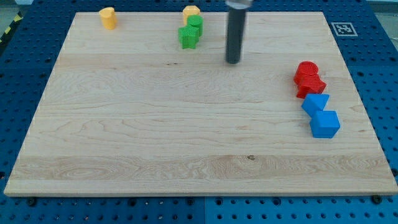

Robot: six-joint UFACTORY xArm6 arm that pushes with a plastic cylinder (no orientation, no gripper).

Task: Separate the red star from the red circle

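Red circle (306, 70) and red star (311, 84) sit touching near the board's 3 o'clock edge, star at circle's 6 o'clock (so nothing separated yet). Blue blocks (320, 115) crowd the star's 6 o'clock. My tip (233, 61) is bare, holding nothing, well apart at their 9–10 o'clock, beside green blocks (191, 32).

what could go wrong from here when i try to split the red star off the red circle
1. The red star touches the red circle, so a push may drag both together.
2. A blue block sits against the star's lower side, with a blue cube below; a downward push likely shoves them too.
3. All lie near the board's right edge; my tip, coming from the left, may drive one off.
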